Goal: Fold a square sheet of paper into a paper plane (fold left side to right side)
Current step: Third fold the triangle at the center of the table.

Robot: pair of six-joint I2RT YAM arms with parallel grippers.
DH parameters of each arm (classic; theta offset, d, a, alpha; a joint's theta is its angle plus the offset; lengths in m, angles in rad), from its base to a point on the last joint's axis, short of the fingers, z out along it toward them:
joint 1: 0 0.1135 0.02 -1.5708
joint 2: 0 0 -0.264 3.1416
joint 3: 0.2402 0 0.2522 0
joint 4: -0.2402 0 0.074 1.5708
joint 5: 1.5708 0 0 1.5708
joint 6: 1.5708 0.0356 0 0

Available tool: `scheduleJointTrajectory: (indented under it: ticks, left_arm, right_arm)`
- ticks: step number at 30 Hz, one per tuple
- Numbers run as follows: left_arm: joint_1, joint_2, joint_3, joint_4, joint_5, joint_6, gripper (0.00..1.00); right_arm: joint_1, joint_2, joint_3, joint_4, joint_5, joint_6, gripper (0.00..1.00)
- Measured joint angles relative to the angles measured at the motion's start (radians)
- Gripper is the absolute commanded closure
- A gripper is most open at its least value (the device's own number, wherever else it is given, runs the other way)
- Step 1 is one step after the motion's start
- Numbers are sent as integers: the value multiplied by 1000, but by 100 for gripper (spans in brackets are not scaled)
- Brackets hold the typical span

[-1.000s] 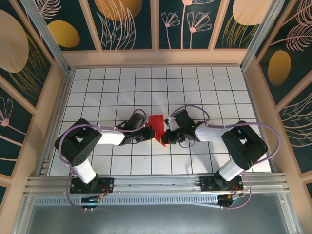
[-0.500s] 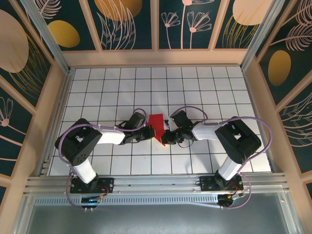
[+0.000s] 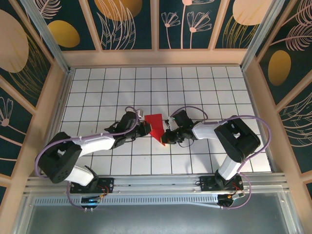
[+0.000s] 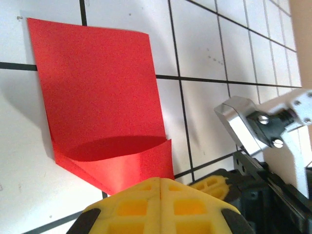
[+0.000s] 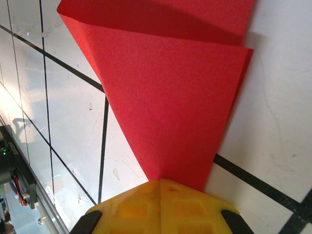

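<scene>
The square sheet of paper (image 3: pixel 156 124) is bright red and lies mid-table, partly folded. One flap curls over the lower layer without a sharp crease, narrowing to a point toward the near side. My left gripper (image 3: pixel 146 128) is shut at the paper's left edge. In the left wrist view its yellow fingertips (image 4: pixel 161 181) are raised above the flap of the paper (image 4: pixel 97 87) near the fold. My right gripper (image 3: pixel 165 136) is shut too. Its tips (image 5: pixel 160 181) press on the narrow end of the paper (image 5: pixel 170 97), which passes beneath them.
The white gridded table (image 3: pixel 219 87) is walled by wooden rails (image 3: pixel 156 57) at the back and sides. A metal rail (image 3: pixel 156 183) with both arm bases runs along the near edge. The right arm's wrist and fingers (image 4: pixel 253 131) sit close beside my left gripper.
The left arm has stretched out low, its elbow swinging down and left, while its gripper has lifted up off the paper near its left edge. The right arm's elbow shifted left. The paper has shifted only slightly.
</scene>
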Motion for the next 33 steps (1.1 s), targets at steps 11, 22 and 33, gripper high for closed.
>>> scheduleJointTrajectory:
  ticks: [11, 22, 33]
  left_arm:
    - [0, -54, -158, 161, 28, -86, 100]
    - [-21, 44, -161, 264, 58, -145, 100]
    - [-72, 168, -85, 314, 59, -171, 100]
  right_arm:
    - [-2, 3, 3, -5, -3, -19, 100]
    - [-2, 3, 3, -6, -2, -23, 100]
    - [-2, 3, 3, -8, 0, -26, 100]
